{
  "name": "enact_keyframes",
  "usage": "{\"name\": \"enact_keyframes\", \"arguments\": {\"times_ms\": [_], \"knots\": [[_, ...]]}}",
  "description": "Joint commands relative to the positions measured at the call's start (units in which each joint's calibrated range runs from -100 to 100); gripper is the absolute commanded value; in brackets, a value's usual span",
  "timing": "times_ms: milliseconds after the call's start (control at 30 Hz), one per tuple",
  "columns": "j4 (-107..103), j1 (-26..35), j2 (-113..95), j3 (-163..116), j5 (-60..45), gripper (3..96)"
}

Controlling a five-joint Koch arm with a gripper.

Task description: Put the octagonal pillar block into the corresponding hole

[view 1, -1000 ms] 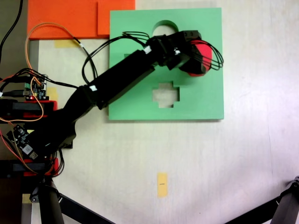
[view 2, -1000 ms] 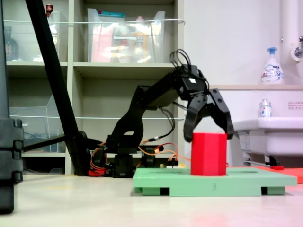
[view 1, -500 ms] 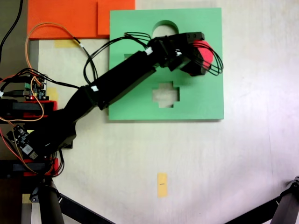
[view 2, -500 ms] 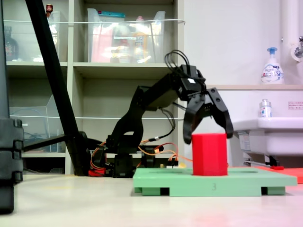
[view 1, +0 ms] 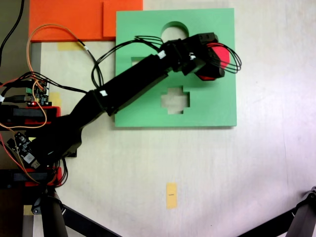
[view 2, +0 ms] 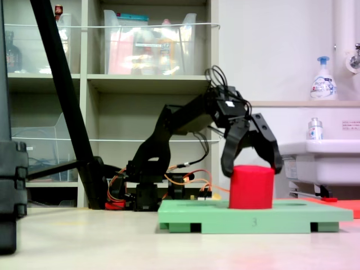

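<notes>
The octagonal pillar block now sits lower in the green foam board, seemingly dropping into the corresponding hole; jaws straddle it, still gripping

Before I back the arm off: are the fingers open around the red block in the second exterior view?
No. The fingers are still closed on the octagonal pillar block, which stands upright in the green board.
</notes>
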Motion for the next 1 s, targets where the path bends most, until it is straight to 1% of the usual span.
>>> {"name": "enact_keyframes", "arguments": {"times_ms": [33, 133, 233, 300, 333, 367, 433, 600, 667, 767, 800, 833, 933, 1000], "knots": [[5.04, 0.49, -1.53, 2.55, -0.59, 43.3], [1.96, 0.68, 0.71, 2.55, -0.54, 44.1], [0.90, 0.83, 2.24, 2.55, -0.54, 54.3], [-0.84, 0.88, 2.94, 2.45, -0.54, 55.8], [-2.09, 0.93, 3.08, 2.45, -0.49, 61.6], [-3.05, 1.03, 3.08, 2.45, -0.39, 71.5], [-4.11, 1.17, 2.52, 2.45, -0.39, 96.2], [-9.41, 0.93, -7.54, 2.45, -1.37, 95.8], [-10.95, 0.83, -15.78, 2.55, -3.17, 95.8], [-14.70, 0.10, -34.63, 2.55, -6.94, 94.4], [-14.70, -0.20, -39.66, 2.55, -8.45, 90.3], [-14.70, -0.68, -44.83, 2.55, -10.50, 84.1], [-17.30, -2.54, -59.91, 2.45, -22.42, 71.7], [-17.88, -5.18, -67.31, 2.35, -29.35, 67.8]]}}
